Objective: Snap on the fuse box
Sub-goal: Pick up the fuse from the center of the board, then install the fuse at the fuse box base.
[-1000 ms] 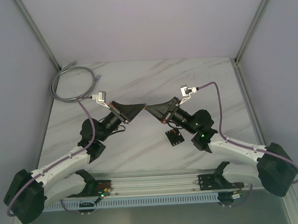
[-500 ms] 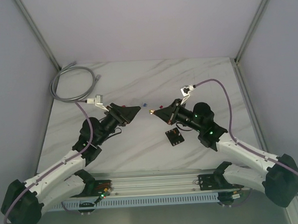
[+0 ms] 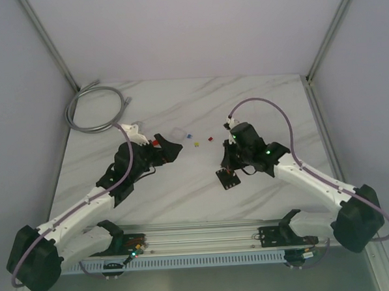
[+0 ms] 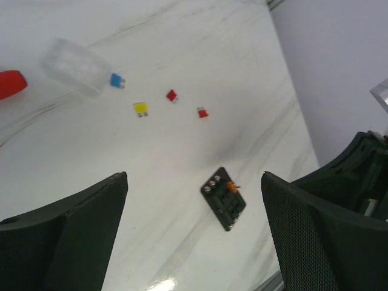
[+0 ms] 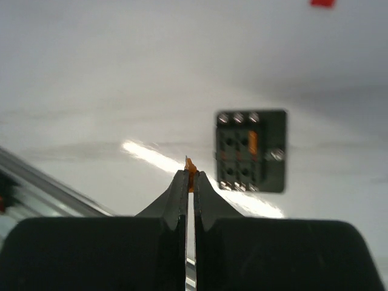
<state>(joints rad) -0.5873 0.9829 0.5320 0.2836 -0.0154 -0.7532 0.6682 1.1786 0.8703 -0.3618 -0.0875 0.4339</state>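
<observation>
The right hand [image 5: 189,177] has swung down from mid-air to hover just beside the fuse box [image 5: 251,150], flat on the worktop [image 5: 91,73], and is pinched onto an orange fuse [image 5: 191,167], likely next to seat. Left of the box, the left hand [image 3: 172,148] has withdrawn, wide open and empty

The end effectors no longer meet tip to tip over mid-counter [image 3: 179,107]. The left end effector [image 3: 170,149] pulls back leftward, jaws now wide. The right end effector [image 5: 189,179] swings down near the fuse box [image 3: 227,178], pinching an orange fuse [image 5: 190,166]. Newly uncovered between the arms: clear cover [image 3: 176,134], blue fuse [image 3: 189,136], yellow fuse [image 3: 196,143], red fuse [image 3: 210,139].
</observation>
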